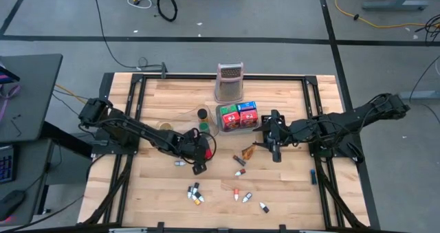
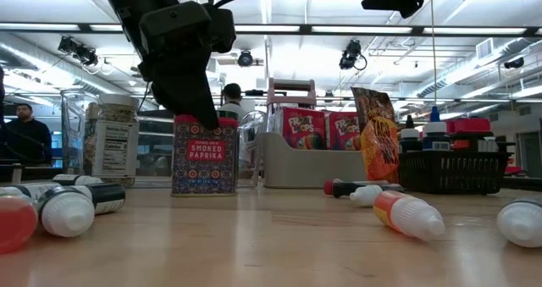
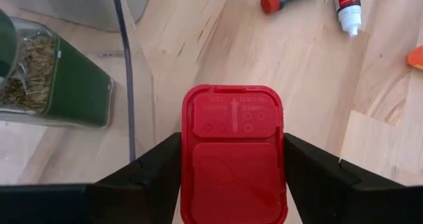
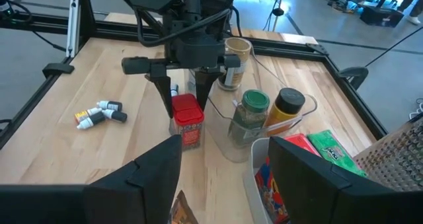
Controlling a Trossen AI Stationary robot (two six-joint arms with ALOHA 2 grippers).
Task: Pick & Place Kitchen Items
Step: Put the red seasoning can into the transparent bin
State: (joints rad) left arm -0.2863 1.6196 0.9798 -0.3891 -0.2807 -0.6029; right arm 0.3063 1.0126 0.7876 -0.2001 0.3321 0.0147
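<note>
The left gripper (image 1: 199, 150) is held low over the middle of the table (image 1: 289, 192), its fingers (image 3: 155, 174) set on either side of the paprika tin (image 3: 232, 154). From the left wrist, the dark pads are seen pressed against both sides of the tin's red lid. In the low view the tin (image 2: 205, 156) is shown upright on the wood, with the gripper (image 2: 196, 109) coming down on its top. In the right wrist view the same tin (image 4: 187, 120) is seen standing just beside a clear tray (image 4: 228, 141).

In that tray a green-capped jar (image 4: 250, 118) and a black-capped bottle (image 4: 283, 112) are held, with a third jar (image 4: 234, 62) behind them. A grey tray (image 1: 221, 116) next to it is filled with red, blue and green packets (image 1: 238, 115), and the grater (image 1: 230, 82) is stood behind it.

The right gripper (image 1: 275, 145) is positioned right of centre, above the table, with its fingers (image 4: 155, 168) spread apart and nothing between them. An orange packet (image 1: 249, 151) and a dark tube (image 1: 238, 159) are found just left of it.

Small capped tubes are scattered nearer the front edge: a cluster (image 1: 195, 194) at the left, a few (image 1: 242, 195) further right, and one (image 1: 179, 163) close to the left gripper.
</note>
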